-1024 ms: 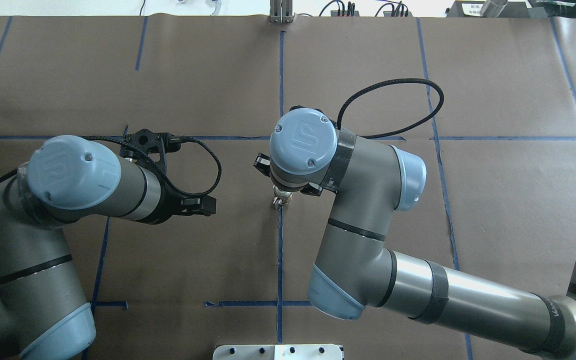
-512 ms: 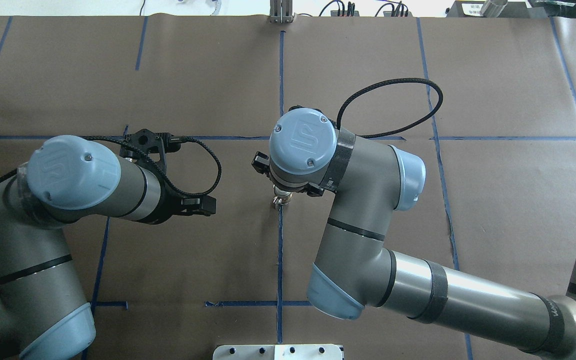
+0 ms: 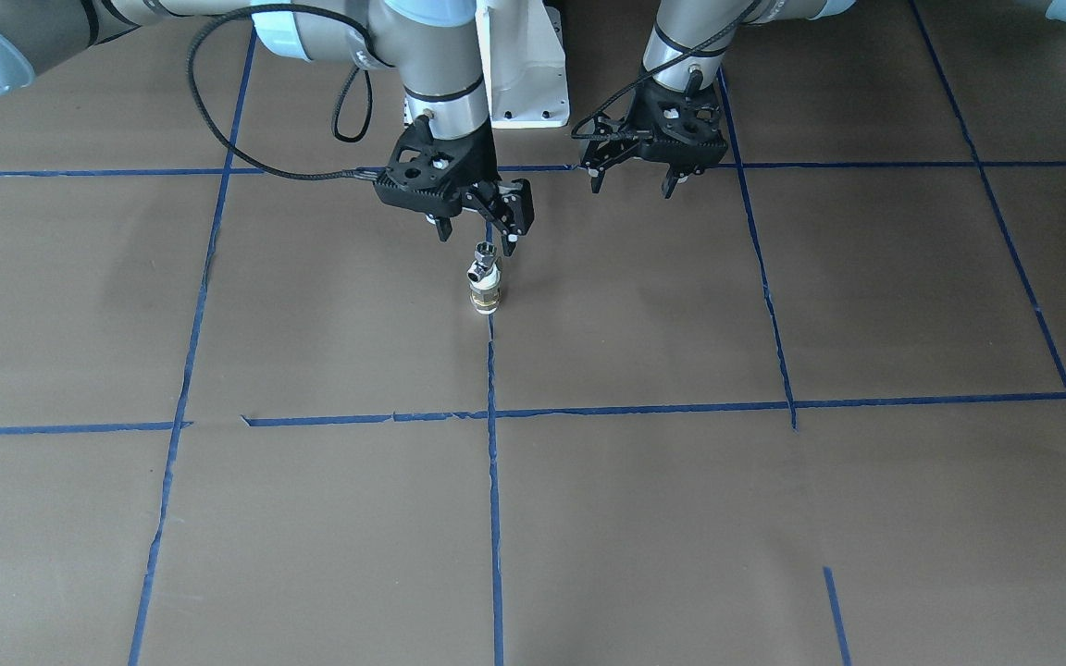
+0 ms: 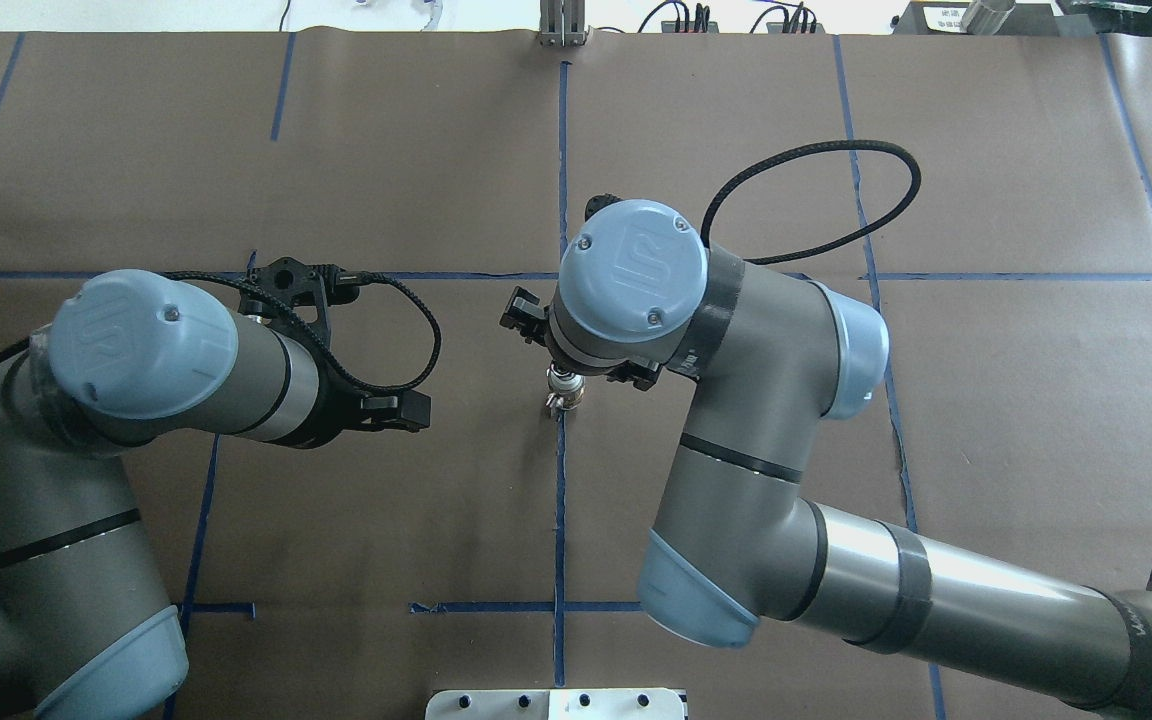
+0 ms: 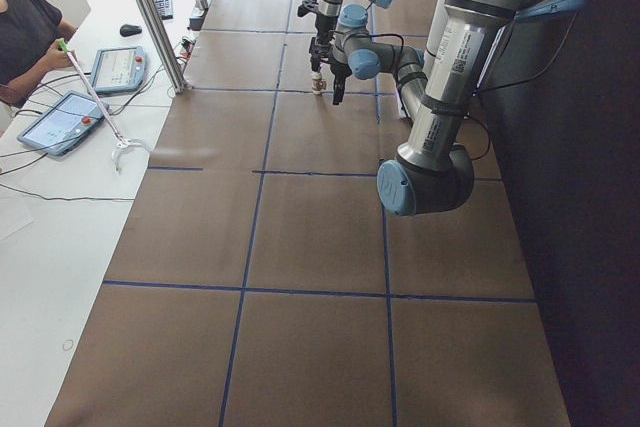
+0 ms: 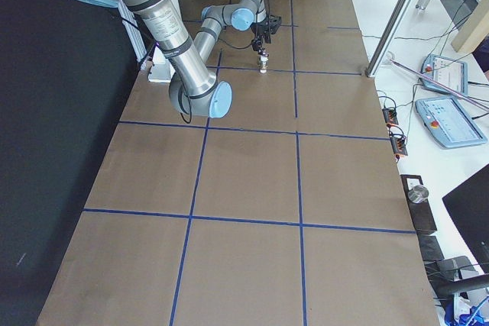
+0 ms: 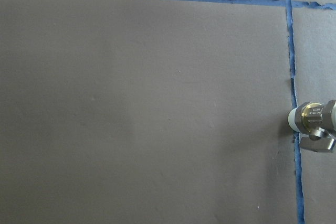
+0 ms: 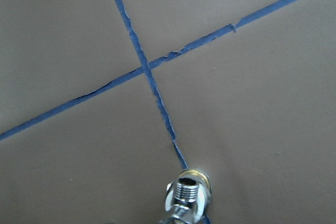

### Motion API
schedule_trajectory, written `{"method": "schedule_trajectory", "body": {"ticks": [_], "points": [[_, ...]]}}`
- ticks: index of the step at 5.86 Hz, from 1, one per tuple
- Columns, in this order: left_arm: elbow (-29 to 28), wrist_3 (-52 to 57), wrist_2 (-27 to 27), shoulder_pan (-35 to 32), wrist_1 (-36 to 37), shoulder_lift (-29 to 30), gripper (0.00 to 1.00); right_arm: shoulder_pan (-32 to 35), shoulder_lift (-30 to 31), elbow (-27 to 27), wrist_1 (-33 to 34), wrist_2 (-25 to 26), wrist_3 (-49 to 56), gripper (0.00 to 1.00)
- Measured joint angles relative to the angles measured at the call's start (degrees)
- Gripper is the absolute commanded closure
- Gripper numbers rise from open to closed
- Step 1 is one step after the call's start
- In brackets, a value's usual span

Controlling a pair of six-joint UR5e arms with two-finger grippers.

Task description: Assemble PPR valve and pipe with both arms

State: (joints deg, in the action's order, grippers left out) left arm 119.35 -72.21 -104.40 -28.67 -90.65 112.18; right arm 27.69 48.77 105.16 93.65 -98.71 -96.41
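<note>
A small valve and pipe piece, chrome and brass with a white end, stands upright on the brown table on a blue tape line. It also shows in the overhead view, the left wrist view and the right wrist view. My right gripper is open and hangs just above the piece's top, with a finger on either side. It holds nothing. My left gripper is open and empty, hanging above the table beside the piece and apart from it.
The white robot base plate sits behind the grippers. Blue tape lines divide the brown table cover. An aluminium post and operator tablets stand on the white bench beyond the table's far edge.
My right wrist has risen a little, and its cable loop has moved with it. The valve piece and my left arm have stayed where they were.
</note>
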Motion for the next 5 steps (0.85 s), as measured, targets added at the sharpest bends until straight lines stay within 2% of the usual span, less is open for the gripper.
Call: {"method": "schedule_trajectory", "body": {"ticks": [1, 2, 3, 5], "points": [[0.2, 0.3, -0.2, -0.1, 0.0, -0.9, 0.01, 1.6, 6.3, 7.7, 0.0, -1.4, 0.5, 0.0], [0.9, 2.2, -0.3, -0.2, 0.1, -2.8, 0.01, 4.7, 14.0, 14.9, -0.1, -5.0, 3.9, 0.0], [2.5, 5.8, -0.4, -0.4, 0.2, -5.6, 0.01, 9.5, 21.0, 19.0, -0.3, -10.3, 11.3, 0.0], [6.8, 14.5, -2.8, -3.2, 0.4, -14.0, 0.0, 23.4, 34.1, 21.4, -0.7, -21.1, 33.3, 0.0]]}}
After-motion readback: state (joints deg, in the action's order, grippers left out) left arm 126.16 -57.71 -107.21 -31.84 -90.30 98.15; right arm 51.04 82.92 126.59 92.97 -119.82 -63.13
